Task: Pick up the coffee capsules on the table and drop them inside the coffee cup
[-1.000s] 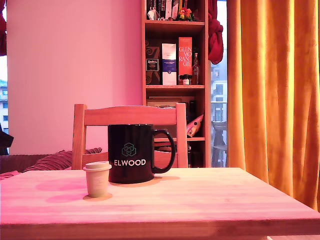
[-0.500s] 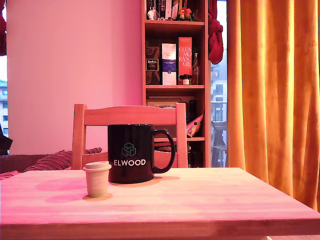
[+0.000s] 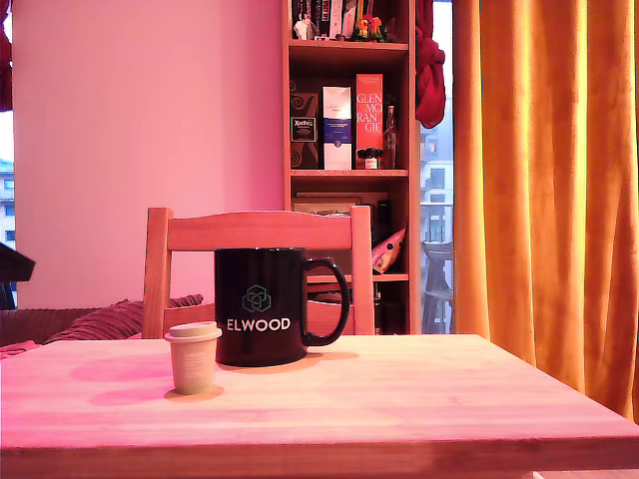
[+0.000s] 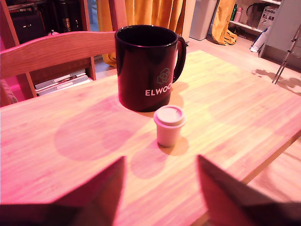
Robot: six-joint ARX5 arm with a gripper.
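A small pale capsule [image 3: 194, 357] stands upright on the wooden table [image 3: 399, 399], just in front of the black ELWOOD mug [image 3: 262, 305] and to the exterior view's left of it. In the wrist view the capsule [image 4: 169, 125] is a short way ahead of my gripper [image 4: 161, 159], with the mug [image 4: 148, 66] right behind it. The two dark fingers [image 4: 101, 190] are spread apart, open, with only bare table between them. Capsule and mug stand close but apart.
A wooden chair [image 3: 255, 235] stands behind the table, close to the mug. A dark shape [image 3: 15, 266] pokes in at the exterior view's left edge. Farther back are a bookshelf [image 3: 349, 150] and orange curtains [image 3: 544, 180]. The table's edge [image 4: 263, 160] runs near the capsule in the wrist view.
The dark shape at the exterior view's left edge has risen and reached slightly further in. Capsule and mug have not moved.
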